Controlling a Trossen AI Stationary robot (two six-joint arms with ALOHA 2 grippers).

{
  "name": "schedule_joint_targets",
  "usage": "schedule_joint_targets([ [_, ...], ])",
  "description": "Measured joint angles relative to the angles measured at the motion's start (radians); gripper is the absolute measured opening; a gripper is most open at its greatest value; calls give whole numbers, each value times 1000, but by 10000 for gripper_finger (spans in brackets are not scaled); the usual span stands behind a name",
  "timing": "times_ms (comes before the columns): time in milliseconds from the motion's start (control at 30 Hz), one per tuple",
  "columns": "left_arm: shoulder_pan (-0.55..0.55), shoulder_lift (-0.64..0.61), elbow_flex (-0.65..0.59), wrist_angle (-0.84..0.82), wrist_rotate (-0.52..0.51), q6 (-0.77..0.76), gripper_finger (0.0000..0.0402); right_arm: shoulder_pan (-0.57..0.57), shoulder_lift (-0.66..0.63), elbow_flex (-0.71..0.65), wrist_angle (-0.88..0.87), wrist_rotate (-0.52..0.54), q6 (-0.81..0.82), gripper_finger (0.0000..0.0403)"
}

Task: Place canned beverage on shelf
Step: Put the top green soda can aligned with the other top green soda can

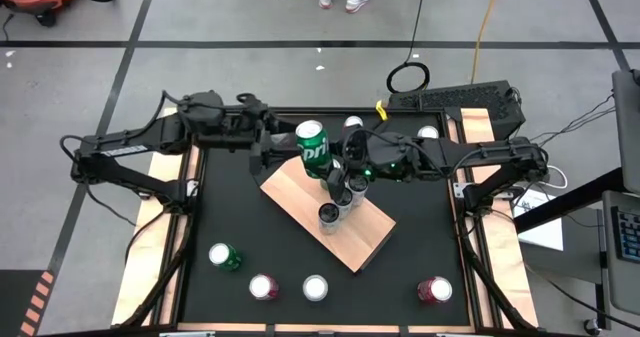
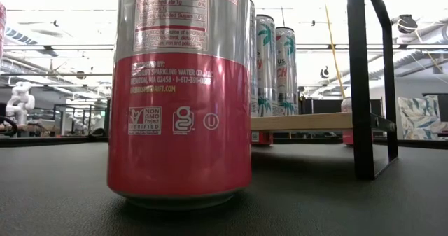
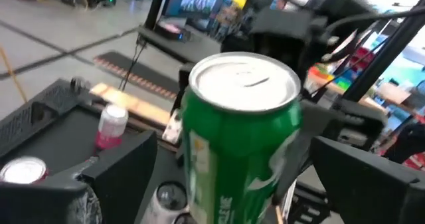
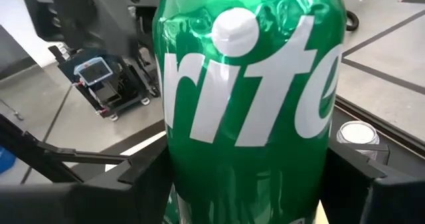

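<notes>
Clearly the green can (image 1: 313, 147) is mid-handover, held in the air above the shelf's (image 1: 300, 192) far corner, tilted, with both grippers around it. The right gripper (image 4: 246, 177) clasps the can's body, a dark finger pressed against each side of the printed wall, so this arm carries the weight. The left gripper (image 3: 219, 177) stands spread wide on either side of the can; in its wrist view gaps show between its fingers and the green wall, so it seems to have let go.

Below, the shelf lies slantwise in the middle of the tabletop (image 1: 410, 267), with slim cans (image 1: 338, 199) already lined up along its middle. The low view shows them standing upright on the board.

Judging by this, the step in hand is passing the can to the right arm before placement. Next the left arm should back away without brushing the can, and the right arm must bring it upright and lower it onto bare board beside the row.

Other cans (image 1: 315, 288) wait near the tabletop's front edge.
</notes>
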Motion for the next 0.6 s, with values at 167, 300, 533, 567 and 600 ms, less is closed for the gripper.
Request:
schedule_joint_targets([
  [167,0,30,0,14,25,-3,400,0,0,0,-3,0,-27,267],
  [300,0,51,0,46,35,2,400,0,0,0,-8,0,-32,267],
  [533,0,60,0,126,77,33,400,0,-1,0,-25,1,-34,267],
  [567,0,60,0,125,80,33,398,1,-1,0,-25,1,-34,267],
  [600,0,60,0,124,85,33,394,1,-1,0,-25,0,-34,267],
])
